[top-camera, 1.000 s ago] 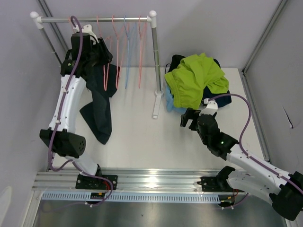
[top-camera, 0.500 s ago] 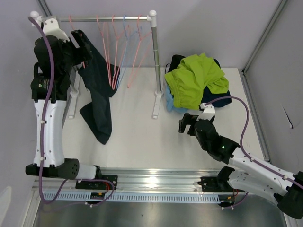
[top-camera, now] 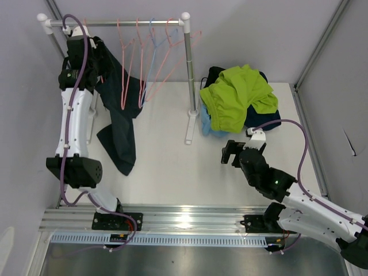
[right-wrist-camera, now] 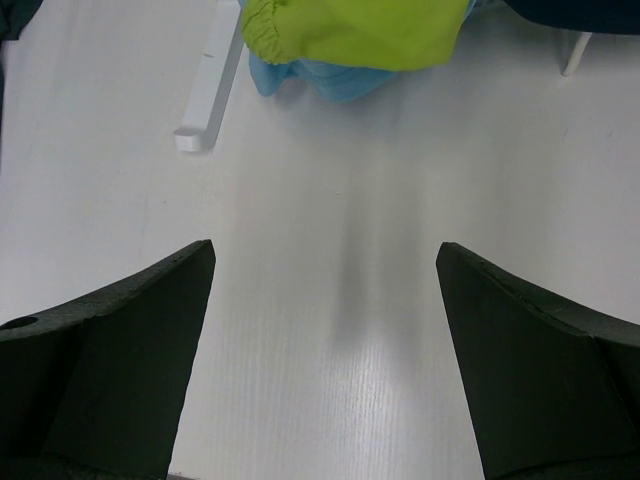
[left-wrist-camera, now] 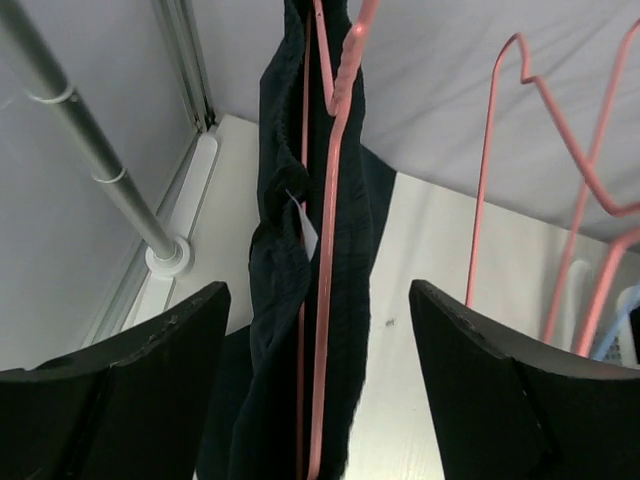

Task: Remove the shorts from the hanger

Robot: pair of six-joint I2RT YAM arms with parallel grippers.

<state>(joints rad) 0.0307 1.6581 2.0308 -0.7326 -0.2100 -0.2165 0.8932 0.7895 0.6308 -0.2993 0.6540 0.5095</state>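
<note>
Our left jaws gape empty facing the dark shorts [left-wrist-camera: 272, 280] (draped on a pink hanger [left-wrist-camera: 328, 250]); our right jaws gape empty over the counter [right-wrist-camera: 320, 330].

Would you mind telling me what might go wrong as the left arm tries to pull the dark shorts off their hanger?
The open left gripper straddles both the dark cloth shorts and their pink wire hanger; closing could clamp the wire too, dragging the hanger off the grey metal rail. The empty pink hangers hang close beside and might snag or swing.
</note>
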